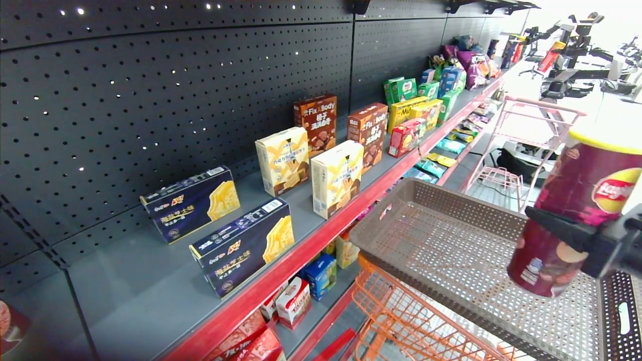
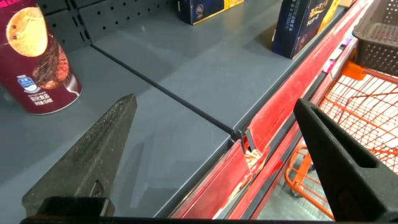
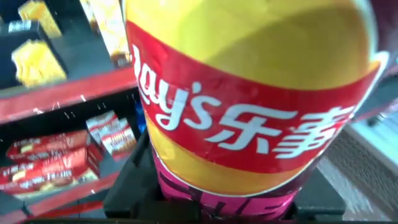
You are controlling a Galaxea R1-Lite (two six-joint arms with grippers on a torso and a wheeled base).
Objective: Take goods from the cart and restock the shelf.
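Note:
My right gripper [image 1: 577, 231] is shut on a maroon chip can [image 1: 582, 200] with a yellow lid, held upright above the brown perforated basket [image 1: 441, 250] that tops the orange cart [image 1: 406, 321]. In the right wrist view the chip can [image 3: 249, 106] sits close between the black fingers. My left gripper [image 2: 214, 155] is open above the grey shelf [image 2: 161, 93], nothing between its fingers. A second maroon can [image 2: 38, 59] stands on that shelf at its left end, also seen as a sliver [image 1: 10, 321] in the head view.
Dark blue boxes [image 1: 241, 245], yellow boxes [image 1: 336, 178] and brown boxes [image 1: 368, 133] stand along the grey shelf, which has a red front edge [image 1: 301, 255]. Bare shelf lies left of the blue boxes. A pink cart [image 1: 521, 145] stands behind. Lower shelves hold more packets.

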